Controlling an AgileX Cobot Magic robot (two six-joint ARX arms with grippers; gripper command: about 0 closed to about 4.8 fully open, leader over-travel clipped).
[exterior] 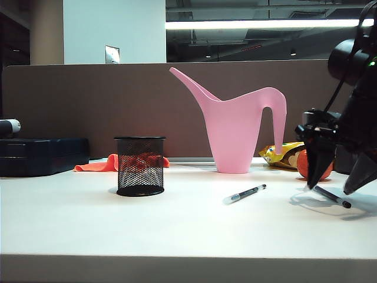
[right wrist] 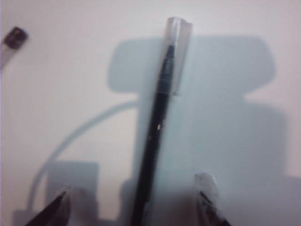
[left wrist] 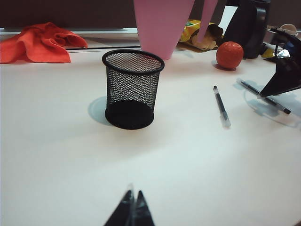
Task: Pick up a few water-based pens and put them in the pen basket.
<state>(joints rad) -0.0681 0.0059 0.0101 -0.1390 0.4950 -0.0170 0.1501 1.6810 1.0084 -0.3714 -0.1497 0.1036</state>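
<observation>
The right gripper point(right wrist: 134, 202) is held low over the white table point(exterior: 177, 230) at the right side of the exterior view, its two dark fingers point(exterior: 321, 162) spread wide and pointed down. Between those fingers one water-based pen point(right wrist: 157, 127) is seen lying flat on the table, untouched by either tip, its clear cap end pointing away from the gripper. In the exterior view this pen point(exterior: 331, 197) is found directly under the fingers. A second pen point(exterior: 245, 193) lies flat well to the left of it, in open table between the gripper and the pen basket point(exterior: 140, 165). The basket stands upright, farther left again. Behind the pens a pink watering can point(exterior: 235, 127) and an orange ball point(left wrist: 229, 54) are placed, and an orange cloth point(left wrist: 40, 42) is bunched behind the basket. The left gripper point(left wrist: 131, 209) is kept back at the near edge, far from both pens, its fingertips pressed together on nothing.
</observation>
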